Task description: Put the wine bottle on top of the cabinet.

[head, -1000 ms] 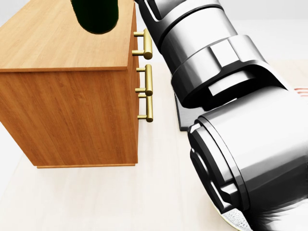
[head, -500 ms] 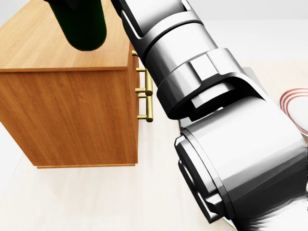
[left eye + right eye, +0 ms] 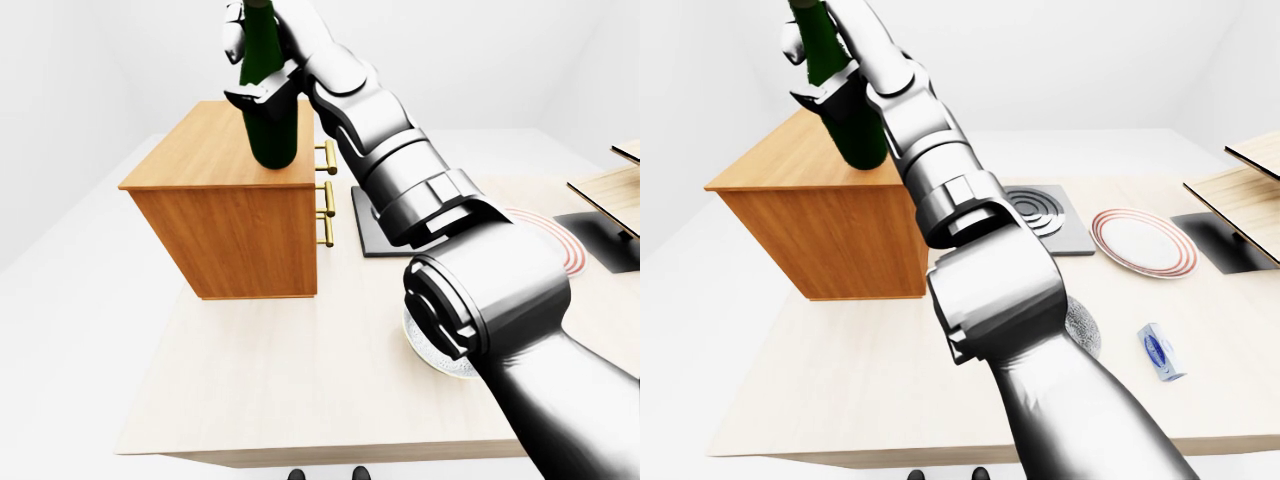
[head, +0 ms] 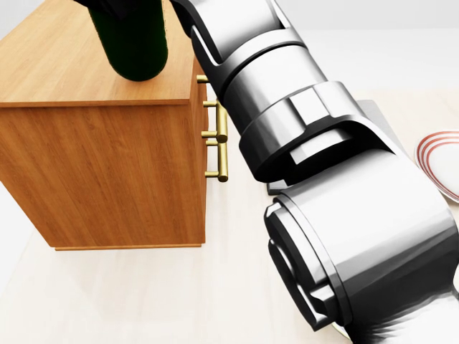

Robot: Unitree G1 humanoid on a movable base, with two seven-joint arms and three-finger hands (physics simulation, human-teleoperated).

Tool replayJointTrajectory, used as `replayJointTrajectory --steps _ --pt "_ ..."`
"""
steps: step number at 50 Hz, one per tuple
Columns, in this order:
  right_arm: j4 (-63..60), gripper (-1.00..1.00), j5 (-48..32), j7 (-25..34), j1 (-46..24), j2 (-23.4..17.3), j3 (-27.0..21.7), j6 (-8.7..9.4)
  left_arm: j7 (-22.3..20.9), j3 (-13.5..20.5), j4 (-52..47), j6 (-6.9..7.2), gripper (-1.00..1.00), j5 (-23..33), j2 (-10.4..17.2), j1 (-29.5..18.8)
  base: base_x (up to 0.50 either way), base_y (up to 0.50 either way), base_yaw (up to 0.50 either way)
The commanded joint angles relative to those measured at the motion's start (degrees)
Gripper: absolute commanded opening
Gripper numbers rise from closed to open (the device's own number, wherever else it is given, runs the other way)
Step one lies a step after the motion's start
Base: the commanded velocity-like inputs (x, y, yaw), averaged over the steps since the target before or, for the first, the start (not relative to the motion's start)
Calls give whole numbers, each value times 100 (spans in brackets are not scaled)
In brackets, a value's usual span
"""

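Leftmost and below the robot's right hand (image 3: 262, 50) stands the square orange-brown wooden cabinet (image 3: 205, 215), its flat top lying directly under the load. That hand is clenched around the tall dark green glass wine bottle (image 3: 270, 105), fingers wrapped about the upper body and neck, so the bottle hangs nearly upright from the grip with its base at or just above the cabinet top, close to the edge that carries the brass drawer handles (image 3: 326, 199). Whether the base is touching the wood cannot be told from these views. The left hand is not in view. To the hand's right and lower, on the pale wooden table (image 3: 880, 380), lie a dark grey square mat with rings (image 3: 1040, 222), a white round plate with red rim bands (image 3: 1139, 240) and a small blue-and-white packet (image 3: 1160, 352). The risk, as I judge it, is letting go while the bottle is tilted or so near that handle-side edge: it could topple off onto the table.
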Motion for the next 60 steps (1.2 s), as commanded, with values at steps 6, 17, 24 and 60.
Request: replayJointTrajectory --steps 6,17,24,60 --pt "59 -95 -191 -113 137 -10 25 0 -7 27 -5 0 100 -8 -12 15 0 0 0" --pt "75 -82 -287 -71 211 1 57 0 -6 72 -9 0 100 -48 -10 33 0 0 0" --pt "78 100 -334 -117 224 -5 37 0 -11 68 -6 0 100 -46 -8 38 0 0 0" --pt "43 100 -165 -358 -1 -178 -77 0 -15 48 7 0 100 -28 7 18 0 0 0"
